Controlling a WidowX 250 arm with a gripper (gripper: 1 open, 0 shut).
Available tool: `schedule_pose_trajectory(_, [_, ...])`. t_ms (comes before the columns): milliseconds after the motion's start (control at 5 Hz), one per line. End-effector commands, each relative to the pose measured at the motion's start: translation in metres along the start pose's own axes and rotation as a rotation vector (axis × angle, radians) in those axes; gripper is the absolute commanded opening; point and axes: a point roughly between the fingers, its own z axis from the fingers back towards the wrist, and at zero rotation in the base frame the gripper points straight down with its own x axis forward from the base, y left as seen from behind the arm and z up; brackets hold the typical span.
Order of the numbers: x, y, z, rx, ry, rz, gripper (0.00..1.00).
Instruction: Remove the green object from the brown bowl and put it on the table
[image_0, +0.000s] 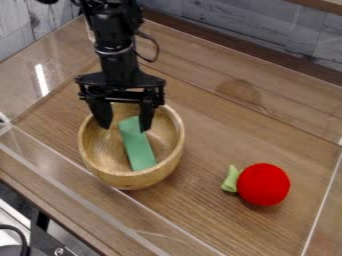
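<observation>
The green object (135, 145) is a flat green block lying slanted inside the brown bowl (96, 165), its upper end near the far rim. My black gripper (123, 119) hangs open just above the bowl's far side. One finger stands to the left of the block's upper end and one to its right, and nothing is held between them. The bowl sits on the wood-grain table (254, 120), near the front left.
A red ball (265, 184) with a small green leafy stub (231, 179) lies on the table to the right of the bowl. Clear acrylic walls (40, 60) edge the table on all sides.
</observation>
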Motion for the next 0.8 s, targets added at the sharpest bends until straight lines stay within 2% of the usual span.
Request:
schedule_pose_trajectory(0, [0.005, -0.011, 0.022, -0.012, -0.063, -0.004, 1.0])
schedule_pose_trajectory(400, [-0.008, -0.009, 0.002, -0.007, -0.062, 0.043, 1.0])
schedule_pose_trajectory(600, [-0.007, -0.007, 0.007, -0.009, -0.074, 0.044, 1.0])
